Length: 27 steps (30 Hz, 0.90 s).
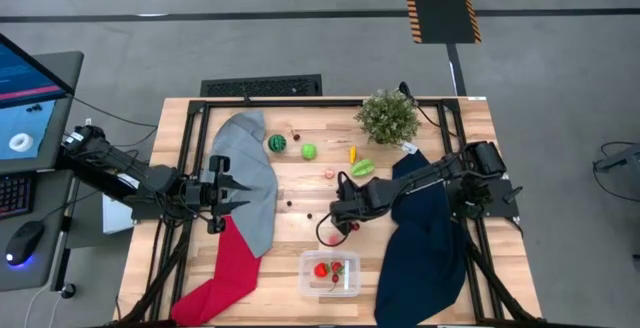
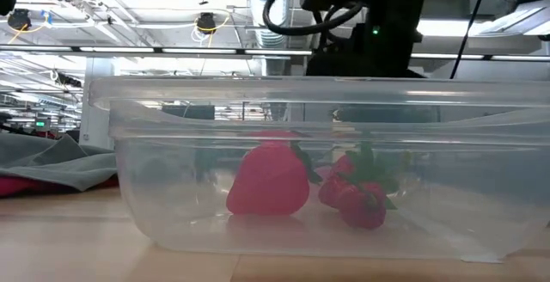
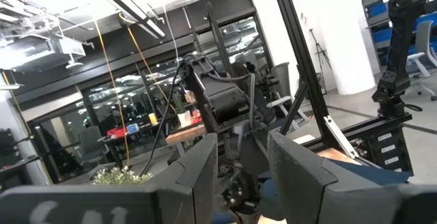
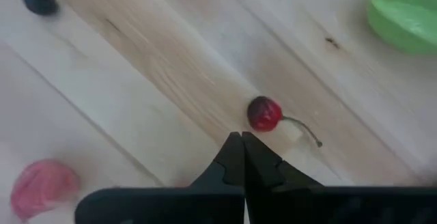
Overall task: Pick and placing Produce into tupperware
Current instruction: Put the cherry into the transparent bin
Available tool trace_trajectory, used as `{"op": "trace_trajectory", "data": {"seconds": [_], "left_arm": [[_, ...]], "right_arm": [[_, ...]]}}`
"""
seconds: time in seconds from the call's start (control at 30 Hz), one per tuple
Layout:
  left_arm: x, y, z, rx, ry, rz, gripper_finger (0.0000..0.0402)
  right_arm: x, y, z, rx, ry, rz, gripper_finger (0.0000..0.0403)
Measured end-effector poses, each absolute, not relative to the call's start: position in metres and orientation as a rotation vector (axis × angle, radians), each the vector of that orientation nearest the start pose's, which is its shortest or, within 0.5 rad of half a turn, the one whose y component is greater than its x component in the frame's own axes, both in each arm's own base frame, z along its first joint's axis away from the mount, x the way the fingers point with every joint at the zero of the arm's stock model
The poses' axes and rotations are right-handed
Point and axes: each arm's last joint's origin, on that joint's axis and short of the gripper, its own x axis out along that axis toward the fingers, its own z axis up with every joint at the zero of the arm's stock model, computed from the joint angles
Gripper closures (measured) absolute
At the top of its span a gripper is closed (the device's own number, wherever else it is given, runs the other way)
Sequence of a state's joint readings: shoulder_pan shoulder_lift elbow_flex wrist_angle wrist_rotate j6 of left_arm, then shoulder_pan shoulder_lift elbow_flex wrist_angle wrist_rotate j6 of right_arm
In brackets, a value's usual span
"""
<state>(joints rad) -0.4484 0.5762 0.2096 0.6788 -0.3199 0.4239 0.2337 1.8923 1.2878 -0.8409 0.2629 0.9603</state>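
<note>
We see the right claw [image 1: 340, 218] low over the middle of the wooden surface [image 1: 300, 193], its fingers clenched together on nothing. In its wrist view the fingertips [image 4: 240, 157] meet just short of a small red cherry [image 4: 265, 113] that lies free on the wood, its stem pointing away. A pink piece [image 4: 42, 185] and a green piece [image 4: 404, 12] lie well apart from it, with bare wood between.

The tupperware [image 1: 330, 275] sits near the front edge of the surface, between the red cloth [image 1: 222, 271] and the navy cloth [image 1: 425, 248]. It holds a red strawberry [image 2: 268, 179] and smaller red fruit [image 2: 357, 198].

Farther back lie the striped melon ball [image 1: 276, 143], a green ball [image 1: 309, 151] and a yellow piece [image 1: 352, 153], near the potted plant [image 1: 387, 116].

The left claw [image 1: 228, 190] hovers over the grey cloth [image 1: 245, 168] at the left side, fingers parted and gripping nothing.
</note>
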Motion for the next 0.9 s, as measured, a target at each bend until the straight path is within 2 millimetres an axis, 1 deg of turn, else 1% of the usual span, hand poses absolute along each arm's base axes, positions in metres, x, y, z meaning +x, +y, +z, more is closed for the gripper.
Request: {"op": "trace_trajectory", "data": {"seconds": [0.07,0.13,0.27,0.4,0.53,0.63,0.77,0.9], "left_arm": [[0.130,-0.052,0.245,0.303,-0.309,-0.064,0.0280],[0.130,-0.052,0.244,0.304,-0.307,-0.065,0.0280],[0.130,-0.052,0.244,0.304,-0.305,-0.066,0.0280],[0.130,-0.052,0.244,0.304,-0.305,-0.066,0.0280],[0.130,-0.052,0.244,0.304,-0.305,-0.066,0.0280],[0.130,-0.052,0.244,0.304,-0.305,-0.066,0.0280],[0.130,-0.052,0.244,0.296,-0.304,-0.067,0.0280],[0.130,-0.052,0.244,0.292,-0.304,-0.068,0.0280]], "right_arm": [[0.344,0.074,0.170,0.434,1.238,-0.659,0.0392],[0.342,0.074,0.170,0.397,1.265,-0.640,0.0381],[0.334,0.072,0.169,0.263,1.377,-0.595,0.0330],[0.326,0.070,0.170,0.171,1.470,-0.570,0.0285],[0.329,0.071,0.169,0.098,1.464,-0.479,0.0243],[0.330,0.069,0.168,0.057,1.459,-0.441,0.0219],[0.332,0.063,0.168,0.038,1.463,-0.426,0.0202],[0.335,0.059,0.168,-0.001,1.457,-0.379,0.0201]]}}
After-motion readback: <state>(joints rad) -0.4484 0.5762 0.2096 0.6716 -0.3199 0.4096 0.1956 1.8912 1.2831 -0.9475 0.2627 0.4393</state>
